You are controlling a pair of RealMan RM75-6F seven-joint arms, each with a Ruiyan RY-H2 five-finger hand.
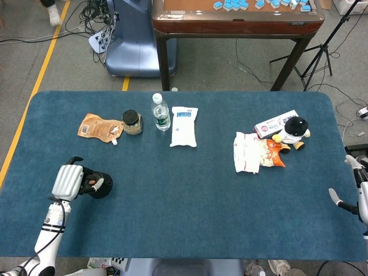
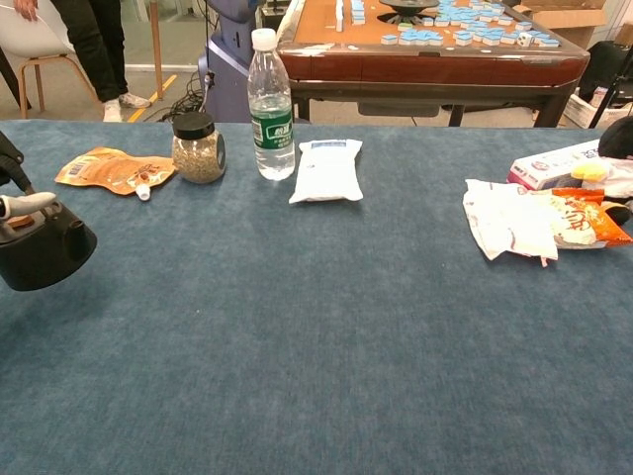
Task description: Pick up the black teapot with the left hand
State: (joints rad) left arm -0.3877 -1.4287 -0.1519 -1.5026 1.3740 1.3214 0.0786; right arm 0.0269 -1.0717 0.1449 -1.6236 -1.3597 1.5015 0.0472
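The white left hand (image 1: 70, 181) is clamped on the small round black teapot (image 2: 42, 255), holding it off the blue felt table (image 1: 190, 213) near the left edge. Right hand (image 1: 355, 187) hangs open, empty.

Your blue surface (image 1: 190, 195) holds a bottle (image 1: 161, 112), jar (image 1: 132, 122), white bag (image 1: 184, 126) and toy (image 1: 294, 131) near the top.

Left robot hand (image 1: 70, 181) grips black teapot (image 1: 102, 185) near tabletop (image 1: 190, 195) left edge. Right robot hand (image 1: 352, 187) sits at right edge, fingers apart, holding nothing.
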